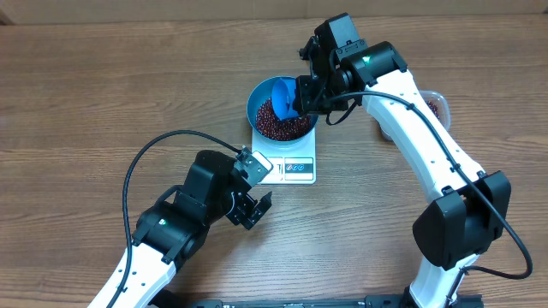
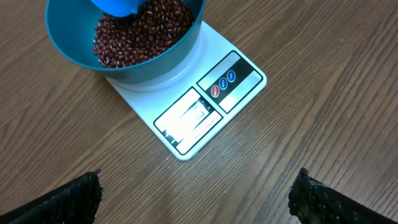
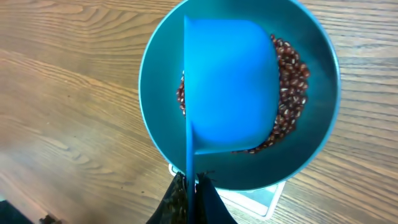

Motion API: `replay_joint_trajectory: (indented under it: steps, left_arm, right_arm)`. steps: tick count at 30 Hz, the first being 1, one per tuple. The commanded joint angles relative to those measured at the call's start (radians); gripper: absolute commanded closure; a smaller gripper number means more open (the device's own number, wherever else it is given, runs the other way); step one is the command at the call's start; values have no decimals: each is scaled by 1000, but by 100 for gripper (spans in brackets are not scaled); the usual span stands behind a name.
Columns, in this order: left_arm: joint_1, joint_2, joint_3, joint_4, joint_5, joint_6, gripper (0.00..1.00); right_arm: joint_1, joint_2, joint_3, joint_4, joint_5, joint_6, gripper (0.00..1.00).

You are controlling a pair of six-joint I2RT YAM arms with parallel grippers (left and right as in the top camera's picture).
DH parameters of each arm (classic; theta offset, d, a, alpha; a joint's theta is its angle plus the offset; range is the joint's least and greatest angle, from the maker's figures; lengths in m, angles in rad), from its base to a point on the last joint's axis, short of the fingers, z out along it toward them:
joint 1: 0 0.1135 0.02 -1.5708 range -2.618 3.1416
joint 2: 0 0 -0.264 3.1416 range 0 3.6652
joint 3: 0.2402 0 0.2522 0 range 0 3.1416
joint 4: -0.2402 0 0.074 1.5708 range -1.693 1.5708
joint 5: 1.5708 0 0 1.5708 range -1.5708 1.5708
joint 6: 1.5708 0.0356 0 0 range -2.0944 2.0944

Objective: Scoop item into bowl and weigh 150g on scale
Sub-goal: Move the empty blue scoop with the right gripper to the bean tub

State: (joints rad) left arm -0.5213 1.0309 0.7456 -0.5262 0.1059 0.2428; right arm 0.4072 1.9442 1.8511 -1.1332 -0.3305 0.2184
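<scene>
My right fingers [image 3: 191, 186] pinch the scoop [image 3: 230, 87] over the bowl [image 3: 324, 112]; left fingers [image 1: 257, 211] spread at the scale's [image 1: 295, 167] seven o'clock.

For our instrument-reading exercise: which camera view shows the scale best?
Left wrist: the scale appears large, display and buttons uncovered. Overhead shows it small; right wrist, only a corner under the bowl.

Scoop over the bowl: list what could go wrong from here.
1. The scoop, tipped low over the bowl, may knock its rim and shift it on the scale or distort the reading.
2. The beans already lie deep. Another pour could overshoot, and the display is unreadable here.
3. The right gripper pinches only the thin handle, so the scoop might twist.
</scene>
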Motion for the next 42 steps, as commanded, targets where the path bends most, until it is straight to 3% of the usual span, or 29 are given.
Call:
replay_joint_trajectory:
  steps: [1, 19, 30, 42]
  left_arm:
    - [6, 3, -4, 3, 18, 4, 0]
    - [6, 3, -4, 3, 18, 4, 0]
    - [6, 3, -4, 3, 18, 4, 0]
    - [6, 3, -4, 3, 18, 4, 0]
  right_arm:
    - [-4, -47, 3, 8, -30, -19, 96]
    - [-2, -96, 10, -15, 135, -43, 96]
    - [-2, -139, 10, -30, 140, -43, 96]
    - [-52, -206, 106, -31, 135, 95, 96]
